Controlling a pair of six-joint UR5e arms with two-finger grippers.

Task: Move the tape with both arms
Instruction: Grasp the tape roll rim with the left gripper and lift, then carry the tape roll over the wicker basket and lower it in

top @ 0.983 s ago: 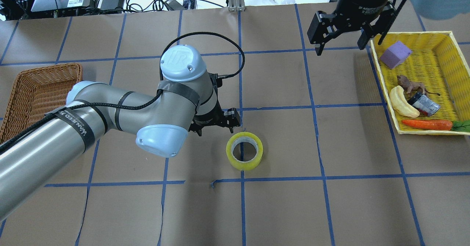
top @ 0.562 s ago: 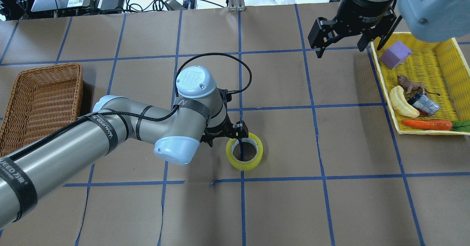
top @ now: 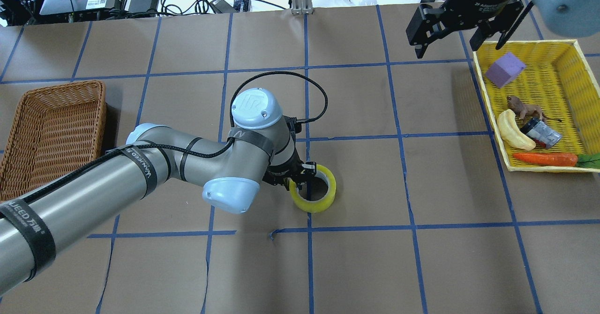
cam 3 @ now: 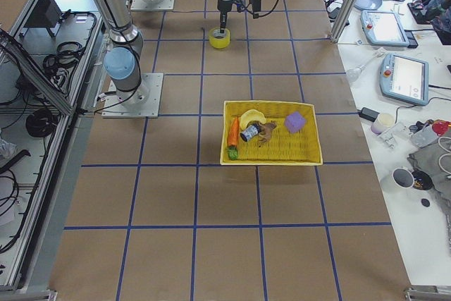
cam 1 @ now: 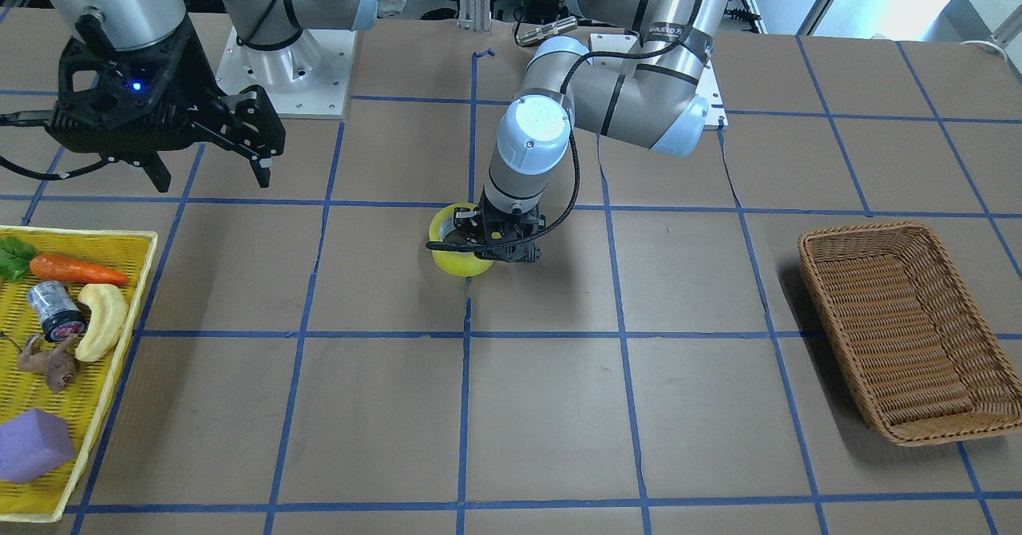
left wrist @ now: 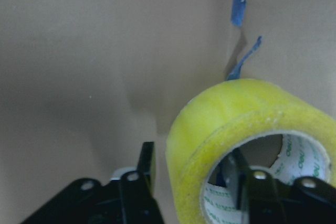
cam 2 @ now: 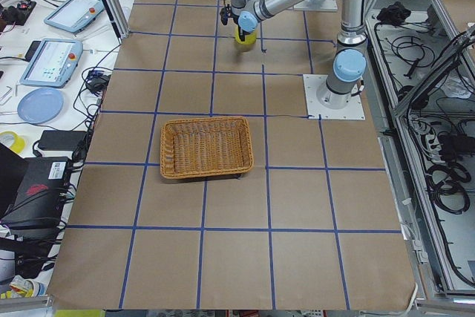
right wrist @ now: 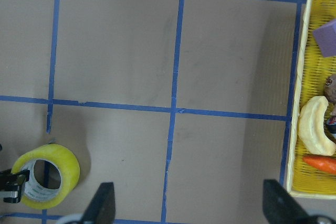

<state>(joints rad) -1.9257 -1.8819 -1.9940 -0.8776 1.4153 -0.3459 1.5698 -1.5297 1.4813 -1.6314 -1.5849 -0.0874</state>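
While the tape (top: 314,206) is lying flat on the table (top: 422,267) near its middle, we are judging the transfer as barely begun. Our left hand (top: 298,180) is sitting low over the roll with its fingers closing, one standing outside the yellow wall and one inside the core. A sliver of gap is showing at the outer finger, so nothing is being pinched yet. Lifting, passing across and setting down are all waiting. Our right hand (top: 459,47) is hanging spread and holding nothing, well apart from the roll, just beside the yellow tray (top: 543,168). That tray is holding a purple block (top: 505,69), a banana (top: 513,130), a carrot (top: 543,158), a small can (top: 541,133) and a toy animal (top: 522,108). We are seeing nothing lying in the wicker basket (top: 61,85) on the left side.
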